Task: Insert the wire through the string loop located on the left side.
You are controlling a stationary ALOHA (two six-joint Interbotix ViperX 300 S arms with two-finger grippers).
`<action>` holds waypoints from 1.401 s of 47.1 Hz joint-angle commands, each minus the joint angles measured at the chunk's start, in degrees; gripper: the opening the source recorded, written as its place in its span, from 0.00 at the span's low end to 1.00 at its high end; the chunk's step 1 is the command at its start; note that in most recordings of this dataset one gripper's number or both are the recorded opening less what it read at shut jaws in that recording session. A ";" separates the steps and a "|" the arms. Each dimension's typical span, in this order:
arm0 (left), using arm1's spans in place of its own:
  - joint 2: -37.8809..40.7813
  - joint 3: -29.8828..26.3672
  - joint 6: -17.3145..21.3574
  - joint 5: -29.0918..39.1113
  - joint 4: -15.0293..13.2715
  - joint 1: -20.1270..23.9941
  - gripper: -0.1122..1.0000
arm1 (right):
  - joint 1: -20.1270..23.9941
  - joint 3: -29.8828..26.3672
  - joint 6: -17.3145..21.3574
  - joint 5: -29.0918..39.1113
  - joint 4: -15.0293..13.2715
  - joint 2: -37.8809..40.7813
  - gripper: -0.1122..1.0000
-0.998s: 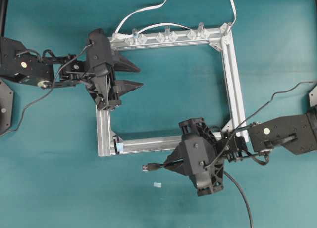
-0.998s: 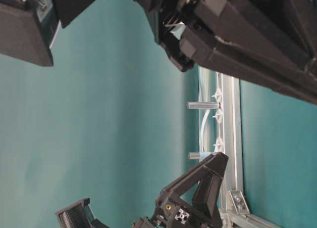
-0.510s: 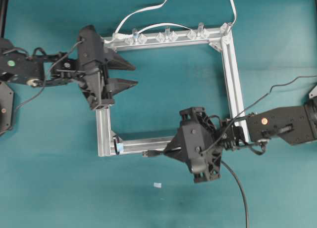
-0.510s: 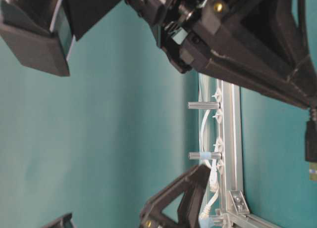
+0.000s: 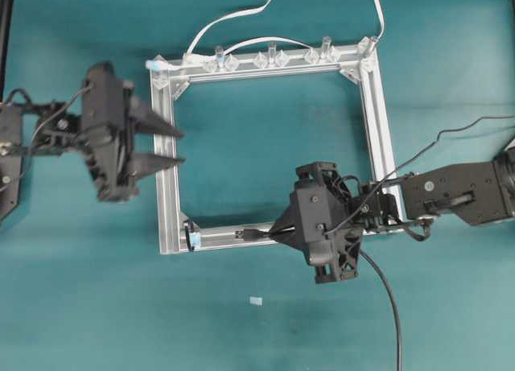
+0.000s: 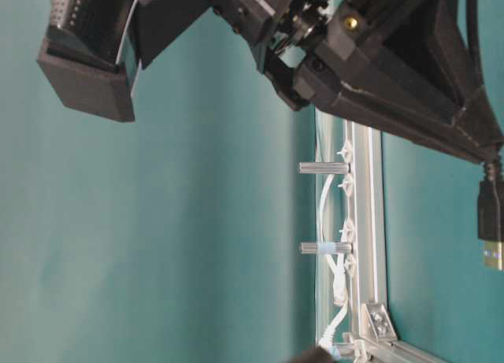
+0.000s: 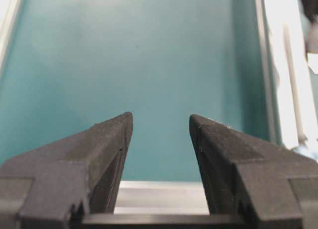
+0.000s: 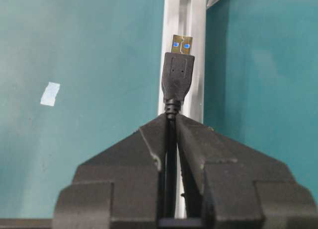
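The wire's black plug [image 5: 248, 235] with its metal tip lies along the bottom bar of the aluminium frame [image 5: 378, 129], pointing left. My right gripper [image 5: 278, 232] is shut on the wire just behind the plug [image 8: 178, 72]; the cable [image 5: 386, 298] trails off to the lower right. The string loop [image 5: 191, 237] with its light-blue tab sits at the frame's bottom-left corner, a short gap left of the plug. My left gripper [image 5: 182, 146] hovers open over the frame's left bar, with nothing between its fingers [image 7: 107, 139]. The plug [image 6: 490, 221] hangs just over the mat in the table-level view.
White cables [image 5: 233, 17] run off the frame's top bar, which carries clear clips and small upright posts [image 5: 269, 59]. A small white scrap [image 5: 256, 301] lies on the teal mat below the frame. A dark post [image 5: 6, 17] stands at the top-left edge.
My left arm has drawn back to the left, from inside the frame to over its left bar. My right gripper has carried the plug up from the mat onto the bottom bar's line.
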 commanded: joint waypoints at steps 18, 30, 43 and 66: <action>-7.47 1.32 0.26 13.10 0.18 -7.91 0.57 | -1.67 -0.35 -0.18 -0.26 -1.41 -1.58 0.19; -8.09 1.32 0.18 14.33 0.18 -8.70 0.57 | -2.11 -0.26 -0.26 -0.26 -1.58 -1.58 0.19; -8.09 1.14 0.18 14.41 0.18 -9.49 0.57 | -2.11 -0.44 -0.26 -0.53 -1.58 -1.23 0.19; -6.15 -0.44 -3.34 14.50 0.00 -12.13 0.70 | -2.11 -3.08 -0.26 -0.62 -1.58 0.97 0.19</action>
